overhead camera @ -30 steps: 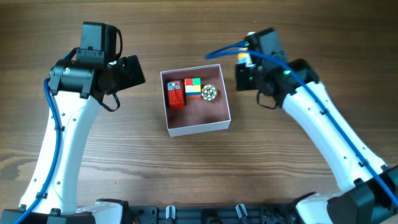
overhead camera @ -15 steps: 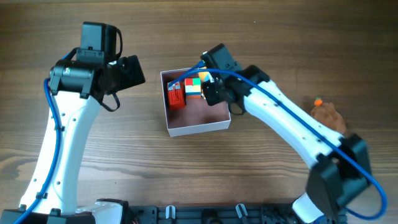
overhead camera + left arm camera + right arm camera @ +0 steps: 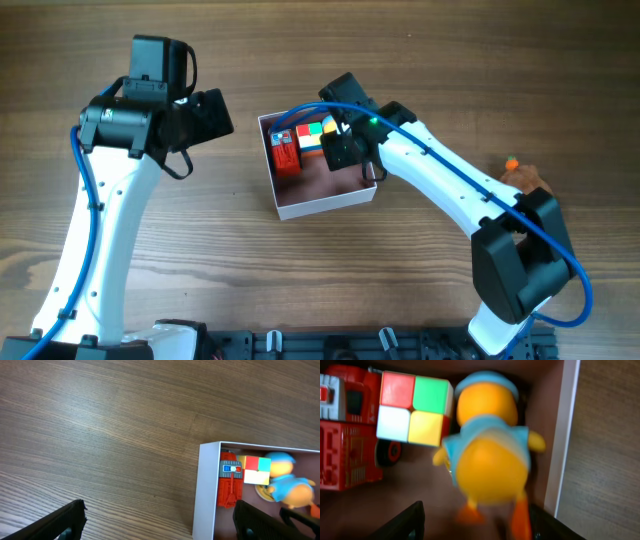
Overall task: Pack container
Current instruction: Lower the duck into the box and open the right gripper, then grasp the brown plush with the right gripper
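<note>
The square shallow box [image 3: 325,206] has white outer walls and a dusty pink inside. The red plastic toy truck [image 3: 345,445] carries a blue, white and red roof panel. The two-by-two puzzle cube [image 3: 415,408] shows red, green, white and yellow squares. The orange-yellow toy duck [image 3: 490,455] wears a light blue cap and jacket. The wooden table [image 3: 300,290] is brown with streaked grain.

The right wrist gives me the duck toy [image 3: 487,460] only as a soft blur, and the left edge cuts the red truck [image 3: 345,435]. Of the right gripper [image 3: 475,510] I get just two dark finger ends, the rest lost below the bottom edge. On overhead my right arm [image 3: 440,190] covers the far right corner of the container [image 3: 325,205], hiding the duck toy. On the left wrist the container runs off right and bottom. A brown lump [image 3: 525,180] beside the right arm is too small to name.
</note>
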Tool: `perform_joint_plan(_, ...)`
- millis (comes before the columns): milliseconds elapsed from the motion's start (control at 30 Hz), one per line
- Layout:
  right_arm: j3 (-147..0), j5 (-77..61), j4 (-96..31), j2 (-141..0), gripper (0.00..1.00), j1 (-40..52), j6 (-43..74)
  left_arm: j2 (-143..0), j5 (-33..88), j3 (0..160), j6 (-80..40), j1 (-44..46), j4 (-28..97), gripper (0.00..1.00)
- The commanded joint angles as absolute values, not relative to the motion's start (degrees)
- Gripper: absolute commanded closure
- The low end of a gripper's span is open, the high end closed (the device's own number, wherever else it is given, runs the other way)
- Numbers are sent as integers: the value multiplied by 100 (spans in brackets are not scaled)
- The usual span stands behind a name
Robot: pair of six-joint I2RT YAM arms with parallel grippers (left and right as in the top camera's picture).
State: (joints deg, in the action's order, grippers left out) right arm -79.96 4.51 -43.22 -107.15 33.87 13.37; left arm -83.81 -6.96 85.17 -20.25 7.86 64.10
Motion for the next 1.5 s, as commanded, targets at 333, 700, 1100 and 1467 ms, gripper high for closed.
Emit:
perform_joint_plan(333,-8020,425,-4746,-10442,37,3389,1516,-8324,-648,8571,-2012,760,6412,5)
perform_joint_plan(700,-8836,814,-5817,-8289,15,2091,2314,-8326,-648,8571,-2010,760,6412,4)
perform_joint_plan(1100,-7883,510,-6534,-8676,0,-1739,565,-8326,-646,8571,-2016,760,6414,3)
perform_joint_plan(1467,-7081,731,-5747,-10208,0,-1997,172,-8326,-646,8571,-2016,760,6412,1)
